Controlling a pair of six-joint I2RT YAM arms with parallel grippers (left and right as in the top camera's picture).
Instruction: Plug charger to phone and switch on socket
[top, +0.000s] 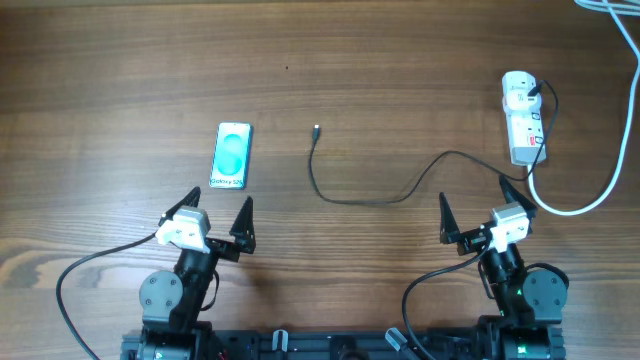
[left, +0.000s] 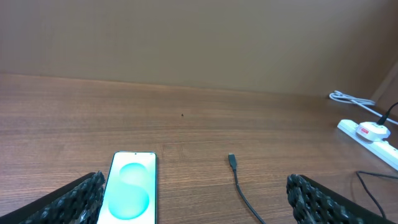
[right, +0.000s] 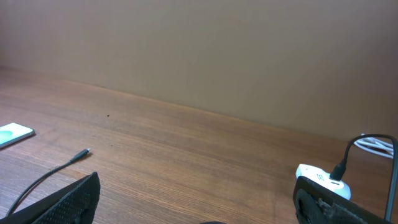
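Observation:
The phone (top: 231, 155) lies flat on the wooden table, teal screen up, label strip at its near end; it also shows in the left wrist view (left: 130, 194) and at the left edge of the right wrist view (right: 12, 134). The black charger cable (top: 370, 197) runs from the socket to its free plug tip (top: 316, 129), also seen in the left wrist view (left: 232, 160) and the right wrist view (right: 79, 155). The white socket (top: 522, 115) lies at the far right (left: 373, 134) (right: 323, 179). My left gripper (top: 218, 212) is open and empty just near of the phone. My right gripper (top: 474, 210) is open and empty, near of the socket.
A thicker white cable (top: 600, 190) loops from the socket off the table's right side and back corner. A plain brown wall stands behind the table's far edge (left: 186, 43).

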